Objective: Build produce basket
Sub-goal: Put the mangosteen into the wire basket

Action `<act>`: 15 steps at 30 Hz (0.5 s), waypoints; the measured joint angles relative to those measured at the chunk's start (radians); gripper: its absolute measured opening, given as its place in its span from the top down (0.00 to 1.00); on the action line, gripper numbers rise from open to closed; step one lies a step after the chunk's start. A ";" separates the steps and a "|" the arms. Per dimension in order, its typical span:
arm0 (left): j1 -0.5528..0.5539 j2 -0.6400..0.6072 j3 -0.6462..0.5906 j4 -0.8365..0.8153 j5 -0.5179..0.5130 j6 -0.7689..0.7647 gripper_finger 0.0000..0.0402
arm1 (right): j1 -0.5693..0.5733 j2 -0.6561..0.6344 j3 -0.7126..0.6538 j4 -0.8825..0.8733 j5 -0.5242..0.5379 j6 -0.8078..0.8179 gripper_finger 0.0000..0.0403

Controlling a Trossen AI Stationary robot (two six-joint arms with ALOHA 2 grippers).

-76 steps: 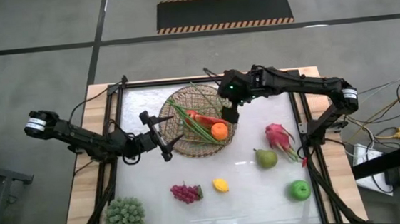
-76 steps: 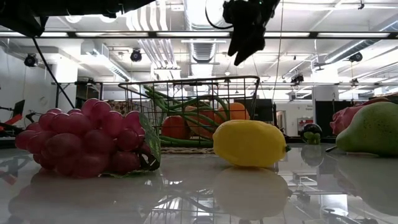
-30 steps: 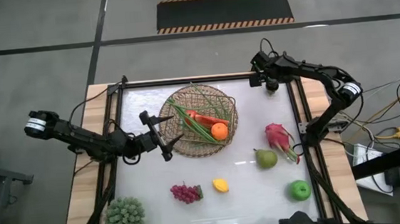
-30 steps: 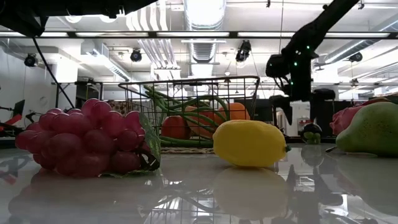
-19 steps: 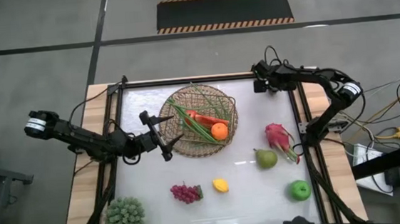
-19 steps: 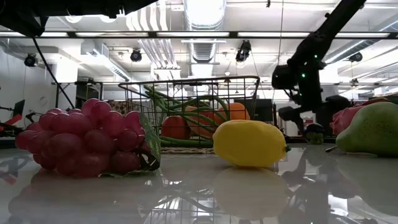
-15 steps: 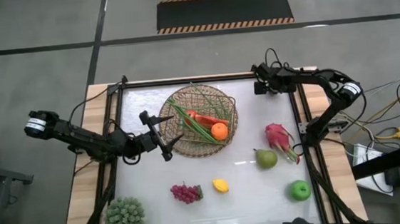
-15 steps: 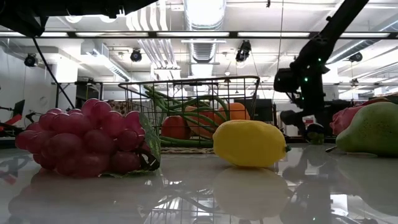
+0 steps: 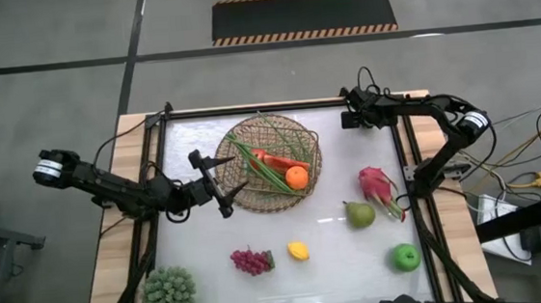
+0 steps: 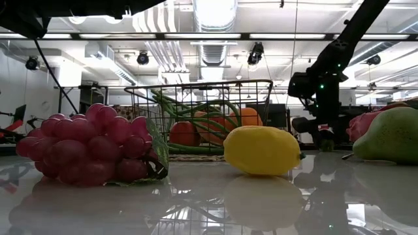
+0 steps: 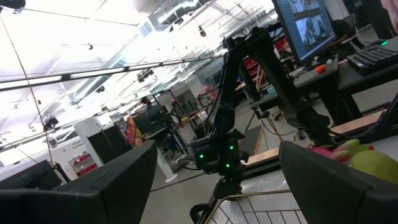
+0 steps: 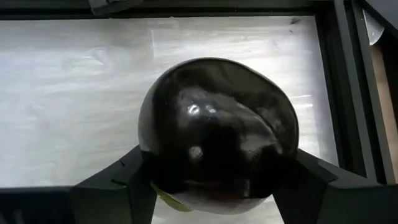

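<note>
1. Hovering over the far right corner of the bench [image 9: 357,261], the right end effector [image 9: 350,119] has its two dark fingers [image 12: 112,183] spread apart, one on each side of a glossy black, rounded eggplant [image 12: 217,134] that sits between them on the white surface; whether the fingers touch it cannot be told.
2. Away from that end effector, toward the middle of the far half of the bench, sits the basket [image 9: 276,199]; the gap between the two is bare white surface.
3. Inside the basket lie long green stalks [image 9: 260,170], a red piece [image 9: 269,157] and an orange [image 9: 297,176].
4. The left end effector [image 9: 223,181] is high over the bench with its fingers spread open, its tips above the basket's left rim and holding nothing.
5. Nearer the front than the right end effector, along the right side, lie a pink dragon fruit [image 9: 377,186], a pear [image 9: 358,214] and a green apple [image 9: 406,256].
6. Toward the front from the left end effector sit purple grapes [image 9: 251,261] and, just beside them, a lemon [image 9: 299,251].
7. A spiky green ball [image 9: 169,292] rests at the front left corner, well apart from both end effectors.
</note>
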 joint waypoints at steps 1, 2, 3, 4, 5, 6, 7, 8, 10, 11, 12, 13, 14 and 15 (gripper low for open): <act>0.000 0.000 0.000 0.000 0.000 0.000 0.21 | 0.000 0.000 0.000 0.000 0.000 -0.001 0.42; 0.000 0.000 0.000 0.000 0.000 0.000 0.21 | 0.000 0.000 0.000 0.000 -0.001 -0.001 0.41; 0.000 0.000 0.000 0.000 0.000 0.000 0.21 | 0.000 0.000 0.000 0.000 -0.001 -0.001 0.40; 0.000 0.000 0.000 0.000 0.000 0.000 0.21 | 0.000 0.000 0.000 0.000 -0.001 -0.002 0.40; 0.000 0.000 0.000 0.000 0.000 0.000 0.21 | 0.000 0.000 0.000 0.000 -0.001 -0.005 0.39; 0.000 0.000 0.000 0.000 0.000 0.000 0.21 | 0.000 0.000 0.000 0.000 -0.001 -0.012 0.39; 0.000 0.000 0.000 0.000 0.000 0.000 0.21 | 0.000 -0.004 0.000 0.000 -0.001 -0.020 0.40; 0.000 0.000 0.000 0.000 0.000 0.000 0.21 | 0.001 -0.010 0.000 -0.001 -0.002 -0.024 0.40; 0.000 0.000 0.000 0.000 0.000 0.000 0.21 | 0.006 -0.031 0.009 -0.008 -0.026 -0.041 0.40; 0.000 0.000 0.000 0.000 0.000 0.000 0.21 | 0.010 -0.046 0.017 -0.007 -0.052 -0.056 0.41; 0.000 0.000 0.000 0.000 0.000 0.000 0.21 | 0.016 -0.064 0.025 -0.004 -0.086 -0.073 0.41; 0.000 0.000 0.000 0.000 0.000 0.000 0.21 | 0.024 -0.085 0.035 -0.003 -0.117 -0.089 0.40; 0.000 0.000 0.000 0.000 0.000 0.000 0.21 | 0.033 -0.108 0.044 -0.001 -0.149 -0.110 0.40; 0.000 0.000 0.001 0.001 0.000 0.000 0.21 | 0.044 -0.135 0.052 -0.002 -0.184 -0.130 0.40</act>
